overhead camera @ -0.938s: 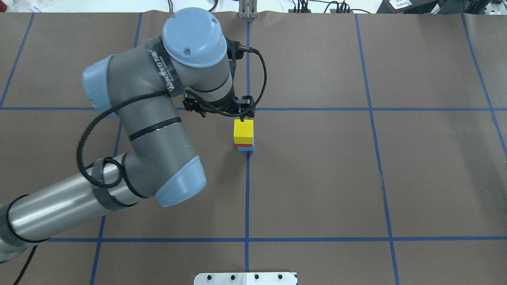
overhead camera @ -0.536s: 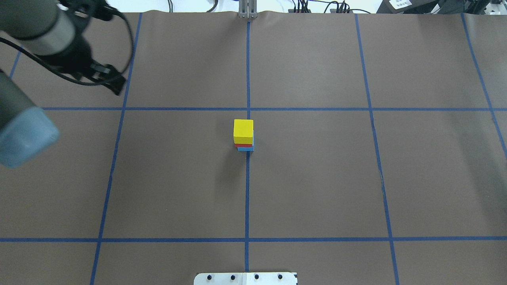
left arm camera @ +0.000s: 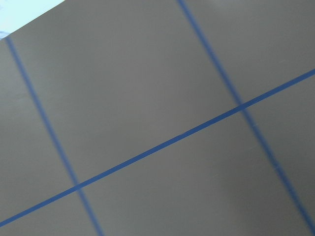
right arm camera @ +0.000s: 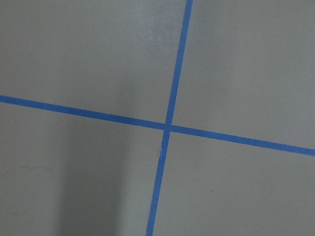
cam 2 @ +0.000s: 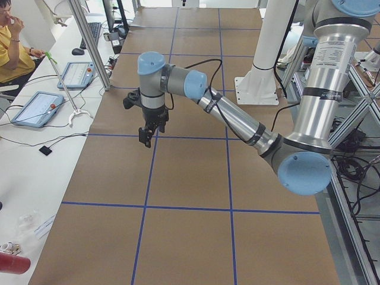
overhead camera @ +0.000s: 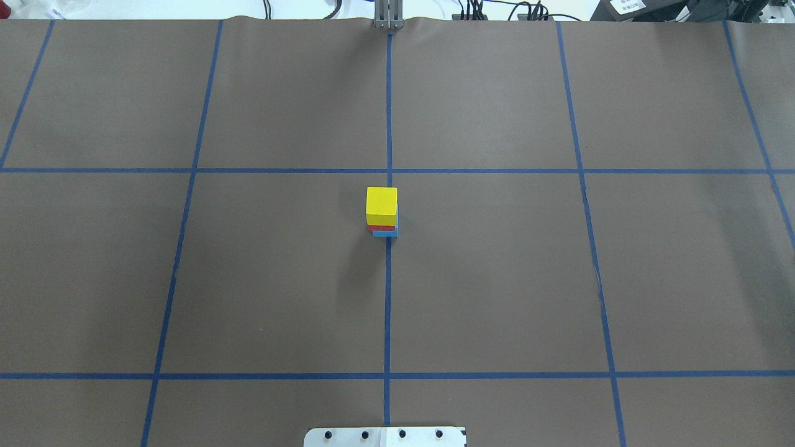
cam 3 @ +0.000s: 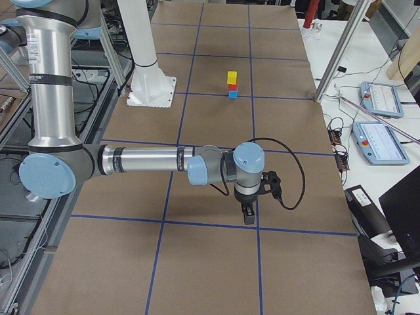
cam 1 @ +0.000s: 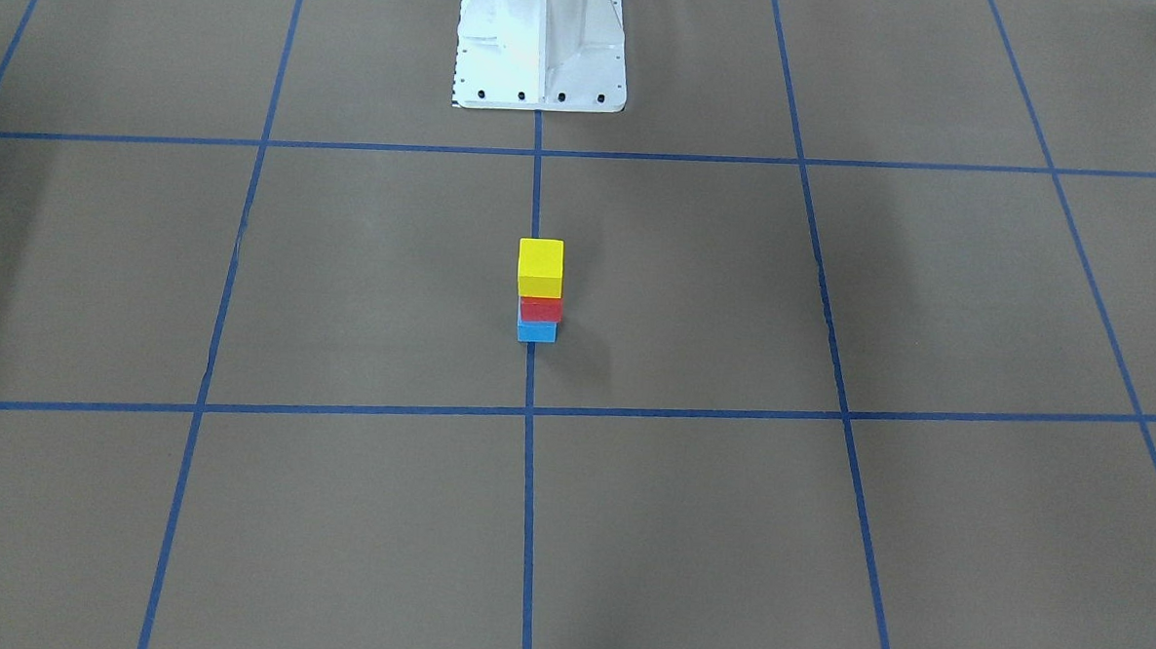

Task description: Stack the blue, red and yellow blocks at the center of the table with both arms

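A yellow block (overhead camera: 381,205) sits on a red block (overhead camera: 382,228), which sits on a blue block (overhead camera: 386,234), as one upright stack at the table's centre line. The stack also shows in the front view: yellow (cam 1: 540,266), red (cam 1: 541,310), blue (cam 1: 537,331). Nothing touches it. My left gripper (cam 2: 145,138) shows only in the exterior left view, over bare table far from the stack. My right gripper (cam 3: 249,216) shows only in the exterior right view, far from the stack (cam 3: 232,85). The left one is open; I cannot tell whether the right one is open or shut.
The white robot base plate (cam 1: 542,40) stands at the table's near edge, behind the stack. Blue tape lines grid the brown table cover (overhead camera: 497,279). Operator desks with tablets (cam 3: 377,98) and a seated person (cam 2: 12,47) lie beyond the far edge.
My left arm has drawn back from just above the stack, swung off to the left, and left the overhead view. The stack has not moved.
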